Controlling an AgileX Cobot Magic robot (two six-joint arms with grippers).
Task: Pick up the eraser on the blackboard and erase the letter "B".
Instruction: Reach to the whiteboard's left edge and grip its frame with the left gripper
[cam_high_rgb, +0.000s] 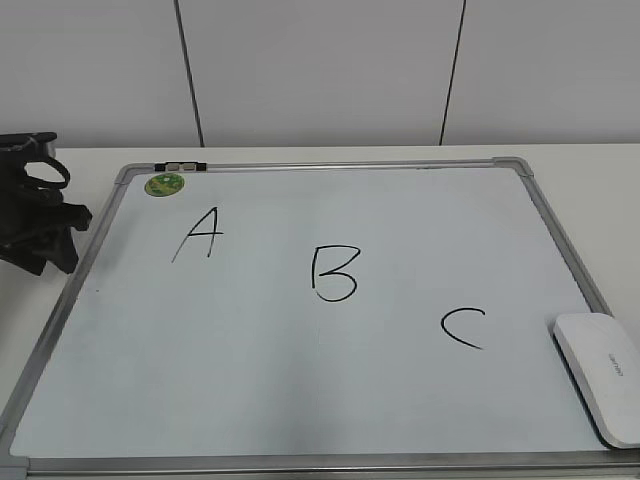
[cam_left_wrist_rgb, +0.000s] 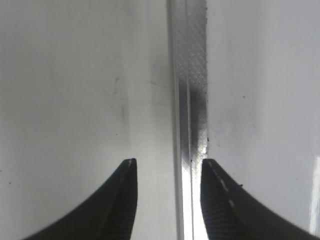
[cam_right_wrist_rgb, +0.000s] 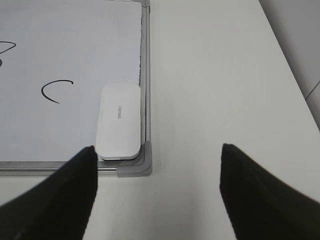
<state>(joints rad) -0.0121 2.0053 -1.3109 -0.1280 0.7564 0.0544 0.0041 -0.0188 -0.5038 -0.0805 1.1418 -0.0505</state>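
The eraser (cam_right_wrist_rgb: 120, 121) lay in the blackboard's (cam_high_rgb: 300, 400) near right corner, against the frame, beside the letter "C" (cam_high_rgb: 463, 327). The right gripper (cam_right_wrist_rgb: 157, 187) hovered short of that corner with fingers (cam_right_wrist_rgb: 60, 195) wide apart, touching nothing (eraser ahead of the left finger). The letter "B" (cam_high_rgb: 334, 272) stood mid-board. The left gripper's (cam_left_wrist_rgb: 167, 192) fingers, apart, straddled the board's frame.

White table (cam_high_rgb: 600, 165), grey wall panels (cam_high_rgb: 320, 70)
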